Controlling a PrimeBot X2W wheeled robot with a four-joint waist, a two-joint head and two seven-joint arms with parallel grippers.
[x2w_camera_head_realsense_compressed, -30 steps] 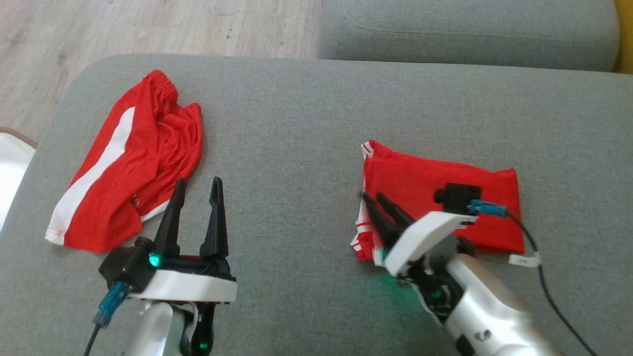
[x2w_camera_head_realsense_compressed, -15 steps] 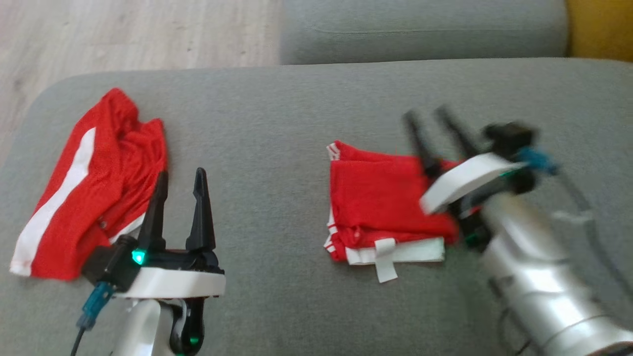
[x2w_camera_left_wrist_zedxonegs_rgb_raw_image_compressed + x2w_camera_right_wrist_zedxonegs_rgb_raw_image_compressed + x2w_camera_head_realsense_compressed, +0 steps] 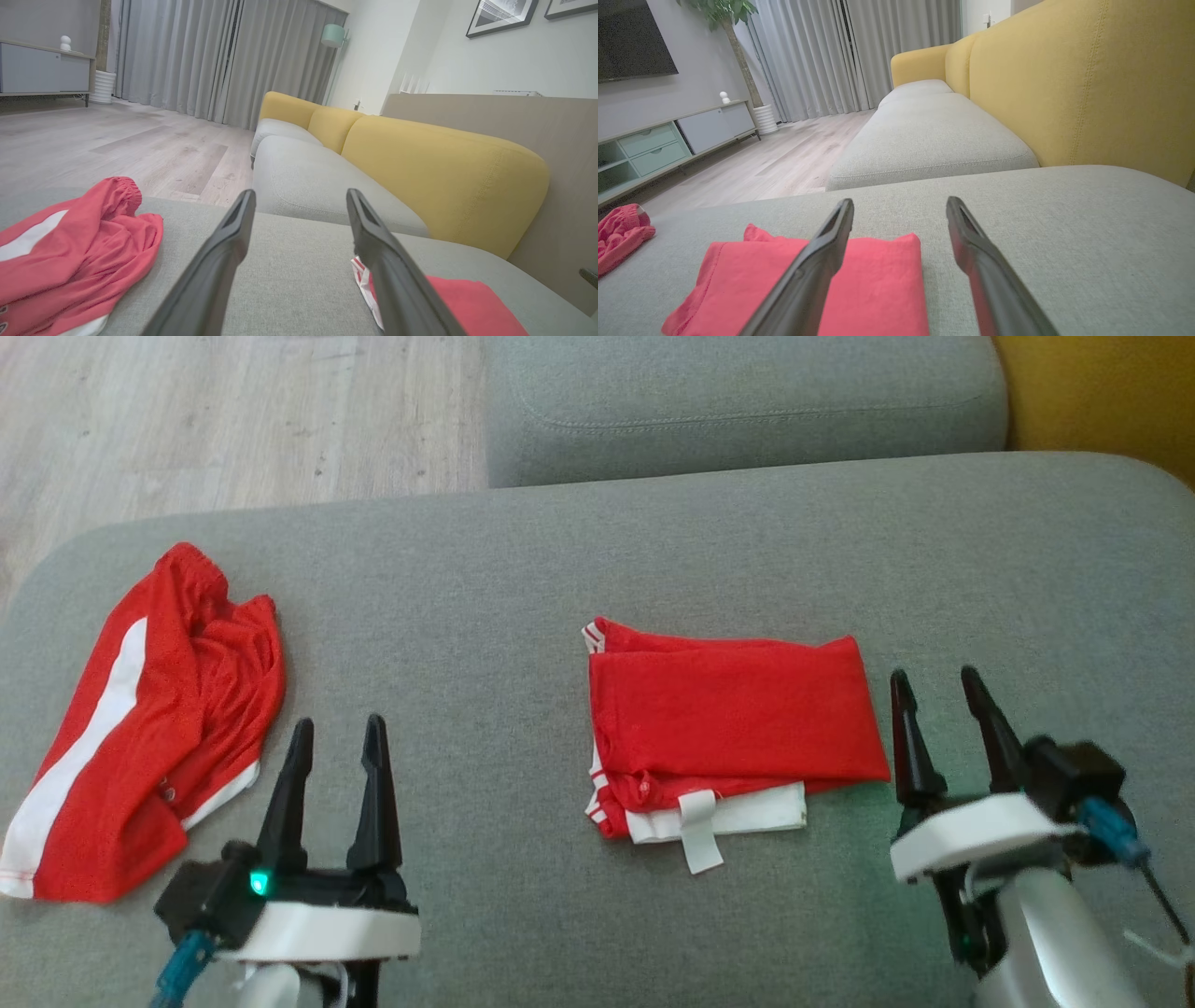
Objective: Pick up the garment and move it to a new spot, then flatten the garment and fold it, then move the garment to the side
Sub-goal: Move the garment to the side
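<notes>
**Softness governs our next grip**

We see the folded garment (image 3: 733, 709) midway between the cushion's (image 3: 523, 616) left and right edges. Our left gripper (image 3: 338, 728) and right gripper (image 3: 935, 681) stand wide, empty. We judge it light and limp: pinch all layers together.

Red folded garment (image 3: 733, 714), white-striped red shorts (image 3: 140, 719), grey cushion (image 3: 523, 569).
</notes>
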